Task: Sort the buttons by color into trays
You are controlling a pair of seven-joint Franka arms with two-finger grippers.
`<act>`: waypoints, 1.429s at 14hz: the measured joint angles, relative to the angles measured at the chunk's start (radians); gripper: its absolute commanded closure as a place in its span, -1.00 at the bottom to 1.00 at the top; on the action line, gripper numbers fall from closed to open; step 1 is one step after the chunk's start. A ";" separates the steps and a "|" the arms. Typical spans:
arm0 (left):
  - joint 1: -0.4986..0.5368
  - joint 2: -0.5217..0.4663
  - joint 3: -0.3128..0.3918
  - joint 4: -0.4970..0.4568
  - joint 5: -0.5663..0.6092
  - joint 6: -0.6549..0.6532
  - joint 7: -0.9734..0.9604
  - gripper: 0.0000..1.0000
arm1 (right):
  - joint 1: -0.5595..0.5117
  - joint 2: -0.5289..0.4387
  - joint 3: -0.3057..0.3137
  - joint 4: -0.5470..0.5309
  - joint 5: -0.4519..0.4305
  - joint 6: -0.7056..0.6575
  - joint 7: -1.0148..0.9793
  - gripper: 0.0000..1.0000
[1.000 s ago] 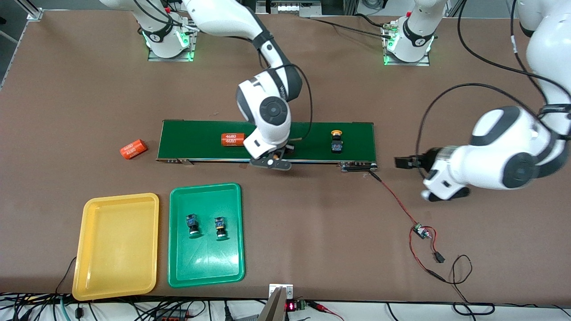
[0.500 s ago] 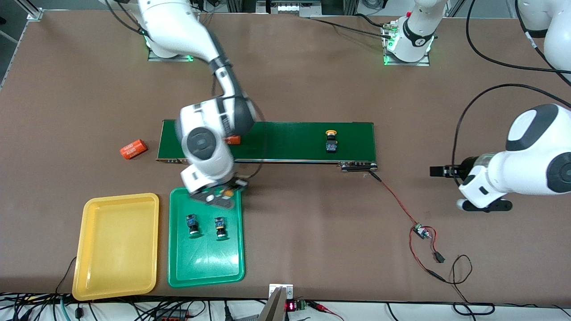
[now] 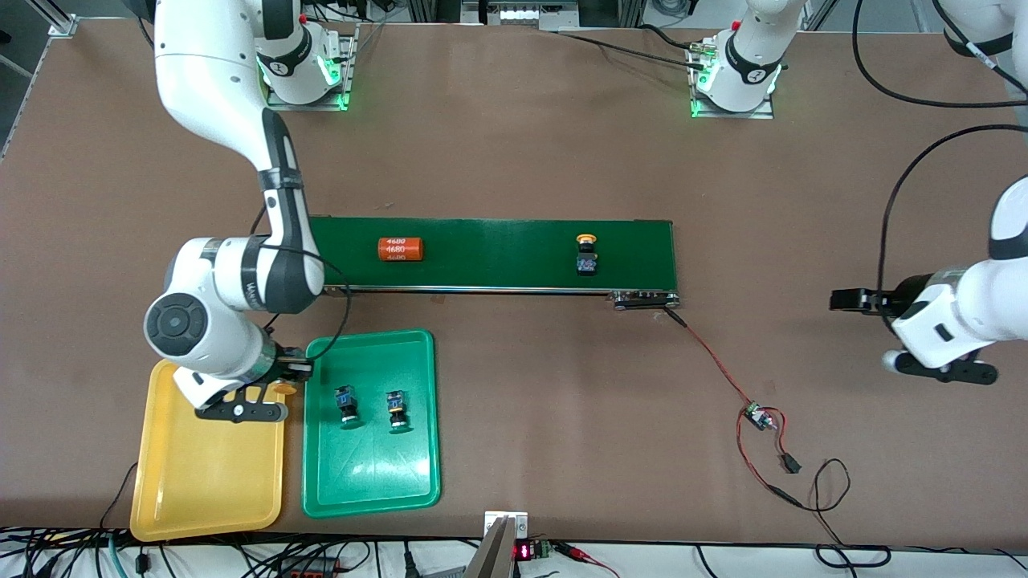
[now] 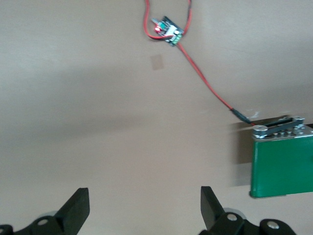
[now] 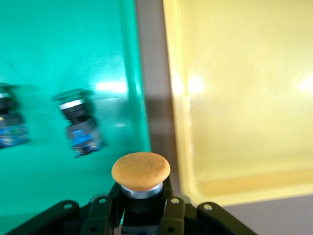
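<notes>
I see right gripper [image 3: 269, 391] has swung off dark-green conveyor belt [image 3: 498, 255], clamped on yellow-capped push-button switch [image 5: 141, 172], now over yellow plastic tray [image 3: 205, 474] corner; release next. Left gripper [image 4: 142, 208] draws away, fingers spread.

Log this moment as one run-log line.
right pincer: shut on yellow-capped button, over yellow tray | left pincer: open, drawing away | green tray: two buttons | belt: one button

Robot lab: bolted arms, conveyor belt [image 3: 498, 255]

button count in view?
4: two green-capped buttons in the green tray; one on the conveyor belt; one in the right gripper's jaws, above the yellow tray's edge.
</notes>
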 measured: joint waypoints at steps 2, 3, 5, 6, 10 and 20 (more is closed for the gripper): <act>-0.050 -0.098 0.146 0.012 -0.134 0.005 0.030 -1.00 | -0.027 0.035 0.001 -0.004 -0.008 0.065 -0.076 1.00; -0.098 -0.159 0.260 0.014 -0.233 0.016 0.044 -1.00 | -0.040 0.056 0.002 -0.004 -0.008 0.100 -0.115 1.00; -0.229 -0.276 0.514 0.013 -0.435 0.036 0.094 -1.00 | -0.059 0.088 0.006 -0.004 -0.008 0.168 -0.155 1.00; -0.299 -0.326 0.637 0.006 -0.508 0.042 0.129 -1.00 | -0.068 0.098 0.010 -0.004 -0.008 0.193 -0.168 1.00; -0.478 -0.527 0.944 -0.160 -0.624 0.207 0.191 -1.00 | -0.126 0.113 0.069 -0.004 -0.008 0.255 -0.248 1.00; -0.686 -0.858 1.206 -0.522 -0.685 0.387 0.192 -1.00 | -0.194 0.117 0.142 -0.023 0.018 0.341 -0.373 -1.00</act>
